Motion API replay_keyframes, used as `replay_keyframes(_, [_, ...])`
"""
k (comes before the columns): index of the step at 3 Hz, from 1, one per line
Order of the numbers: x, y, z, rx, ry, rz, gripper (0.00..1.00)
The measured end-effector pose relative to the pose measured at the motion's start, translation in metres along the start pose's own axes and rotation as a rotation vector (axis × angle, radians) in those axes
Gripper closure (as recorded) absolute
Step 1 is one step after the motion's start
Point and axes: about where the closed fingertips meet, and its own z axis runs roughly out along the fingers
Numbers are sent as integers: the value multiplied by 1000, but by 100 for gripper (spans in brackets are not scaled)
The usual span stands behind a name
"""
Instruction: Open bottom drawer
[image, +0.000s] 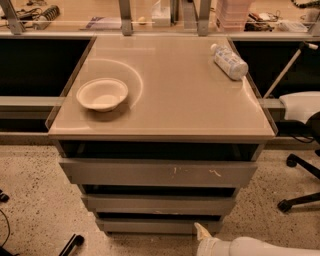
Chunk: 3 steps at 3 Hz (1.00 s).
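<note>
- Cabinet (65, 131): three grey handleless drawer fronts stacked under a beige top, centred in the frame.
- Bottom drawer (150, 226): lowest front, lower centre of the frame, just above the speckled floor (35, 200). It is the narrowest of the three as seen here. A dark gap shows along its upper edge.
- Middle drawer (157, 204): directly above the bottom drawer.
- Top drawer (140, 172): widest front, with white scratch marks right of centre.
- Gripper (202, 232): at the bottom edge of the frame, right of centre, on the end of a white arm (260, 247) entering from the lower right corner.
- Gripper relative to the bottom drawer: the tip lies at the lower right end of the drawer front and overlaps it in the view. Contact cannot be confirmed.
- Gripper state: apart or together cannot be determined.
- Bowl (102, 94): white, upright, on the left part of the top.
- Bottle (229, 61): clear plastic, lying on its side at the upper right corner of the top.
</note>
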Motion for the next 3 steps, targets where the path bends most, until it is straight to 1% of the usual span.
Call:
replay_keyframes(1, [0,0,0,-1,0,0,0])
replay_keyframes(2, [17,6,24,-24,-4,27,0])
replay_keyframes(3, [55,-2,68,-58,-26,62,0])
